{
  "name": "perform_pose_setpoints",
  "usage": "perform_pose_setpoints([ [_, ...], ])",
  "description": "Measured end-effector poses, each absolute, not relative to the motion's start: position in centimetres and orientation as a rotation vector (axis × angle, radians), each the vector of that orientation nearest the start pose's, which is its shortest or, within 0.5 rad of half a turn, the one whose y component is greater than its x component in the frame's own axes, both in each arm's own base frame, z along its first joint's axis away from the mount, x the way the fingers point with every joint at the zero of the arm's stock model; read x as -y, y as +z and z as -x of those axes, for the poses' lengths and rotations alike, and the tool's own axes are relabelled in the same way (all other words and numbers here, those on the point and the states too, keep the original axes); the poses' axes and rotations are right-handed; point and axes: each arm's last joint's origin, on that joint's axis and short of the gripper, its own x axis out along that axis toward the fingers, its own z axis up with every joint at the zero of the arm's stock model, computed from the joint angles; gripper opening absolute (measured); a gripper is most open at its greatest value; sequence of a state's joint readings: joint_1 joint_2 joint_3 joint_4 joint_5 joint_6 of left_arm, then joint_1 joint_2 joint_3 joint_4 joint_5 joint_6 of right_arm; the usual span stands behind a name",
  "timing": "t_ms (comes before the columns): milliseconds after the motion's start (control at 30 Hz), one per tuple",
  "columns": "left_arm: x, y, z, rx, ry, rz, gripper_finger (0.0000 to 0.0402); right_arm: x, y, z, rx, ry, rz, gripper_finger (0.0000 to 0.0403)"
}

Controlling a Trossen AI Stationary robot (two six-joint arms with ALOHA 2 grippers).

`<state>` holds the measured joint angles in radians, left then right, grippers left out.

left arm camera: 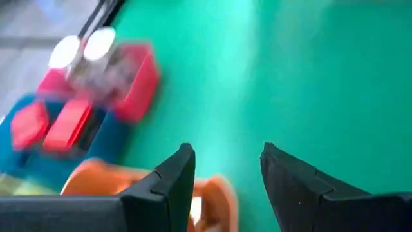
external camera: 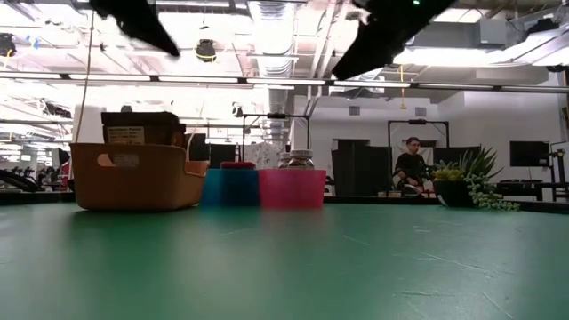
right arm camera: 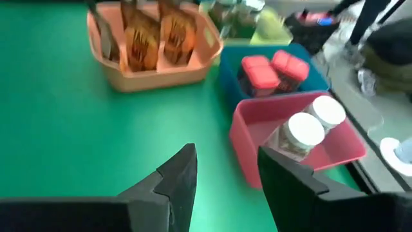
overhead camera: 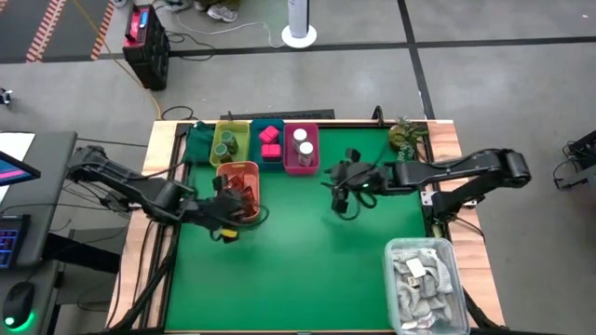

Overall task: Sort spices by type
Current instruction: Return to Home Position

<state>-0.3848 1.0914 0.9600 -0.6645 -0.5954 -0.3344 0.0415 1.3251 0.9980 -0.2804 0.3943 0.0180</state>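
- Left claw (left arm camera: 226,158) hangs over the green table (overhead camera: 307,270) at the near corner of the orange bin (right arm camera: 161,76); its fingers stand apart with nothing between them
- Right claw (right arm camera: 226,156) hangs over bare table in front of the pink bin (external camera: 292,189); it too is spread and empty, well apart from the left claw
- Grey bin (overhead camera: 419,244) sits at the table's near right corner, filled with pale rags (overhead camera: 419,284)
- Red-brown sachets (right arm camera: 145,38) stand upright together in the orange bin
- Along the far edge runs a row of three touching bins: a yellow-green bin (overhead camera: 240,135) holding two greenish jars (overhead camera: 224,144); a blue bin (external camera: 229,188) holding the pink packs (right arm camera: 273,67); the pink bin holding two white-capped jars (right arm camera: 306,132)
- Potted plant (external camera: 471,182) stands at the far right corner
- Beyond the table, a person (external camera: 411,164) sits in the room
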Motion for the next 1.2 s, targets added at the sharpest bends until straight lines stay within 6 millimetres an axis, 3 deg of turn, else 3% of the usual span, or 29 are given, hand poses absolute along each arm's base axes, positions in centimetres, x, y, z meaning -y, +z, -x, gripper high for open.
perform_pose_setpoints([
  [167,7.9,30.9,-19.9,-0.538,0.212,-0.116,0.0169,0.0,27.8,-25.8,-0.444,-0.233,0.118,0.0191],
  [467,6.7,27.1,-17.1,-0.364,0.127,-0.025,0.0169,2.2,26.7,-21.7,-0.304,-0.220,0.012,0.0174],
  [967,3.6,22.6,-12.0,-0.207,0.132,0.067,0.0169,2.1,28.2,-18.4,-0.197,-0.219,0.038,0.0145],
  [1200,3.1,21.1,-10.7,-0.166,0.115,0.095,0.0169,2.6,26.6,-16.2,-0.165,-0.280,0.054,0.0144],
])
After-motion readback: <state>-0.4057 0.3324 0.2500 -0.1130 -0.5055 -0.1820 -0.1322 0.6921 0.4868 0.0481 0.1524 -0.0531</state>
